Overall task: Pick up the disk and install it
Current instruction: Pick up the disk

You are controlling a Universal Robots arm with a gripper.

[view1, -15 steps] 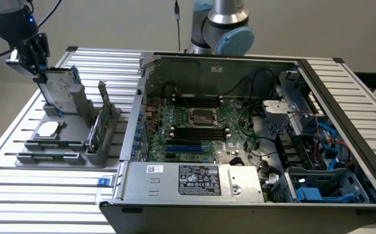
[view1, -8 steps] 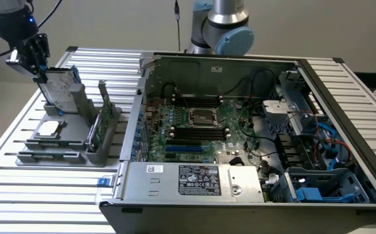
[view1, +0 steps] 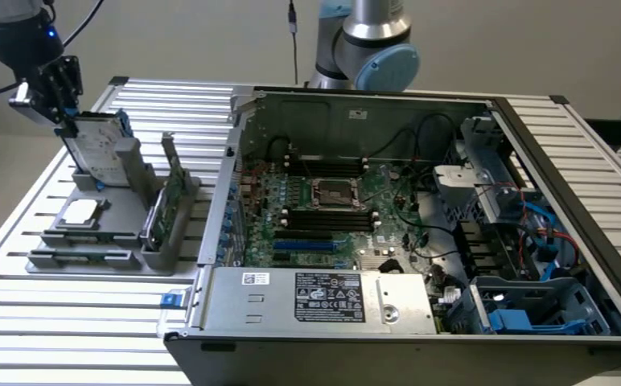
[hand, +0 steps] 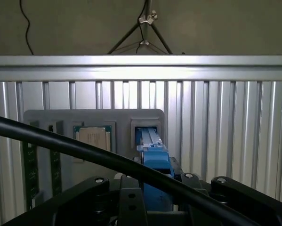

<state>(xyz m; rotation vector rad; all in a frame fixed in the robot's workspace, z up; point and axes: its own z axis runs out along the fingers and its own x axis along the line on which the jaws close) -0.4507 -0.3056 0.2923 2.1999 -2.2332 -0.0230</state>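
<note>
Releasing the disk from our gripper, we fear a tilted pull could jam it in its holder.

a table of ribbed aluminium slats carries two things. a flat grey tray lies on it toward the exterior view's left, near the table's edge. just beside the tray, toward the exterior view's right, an open computer case rests on the slats, covering most of the remaining surface.
</note>
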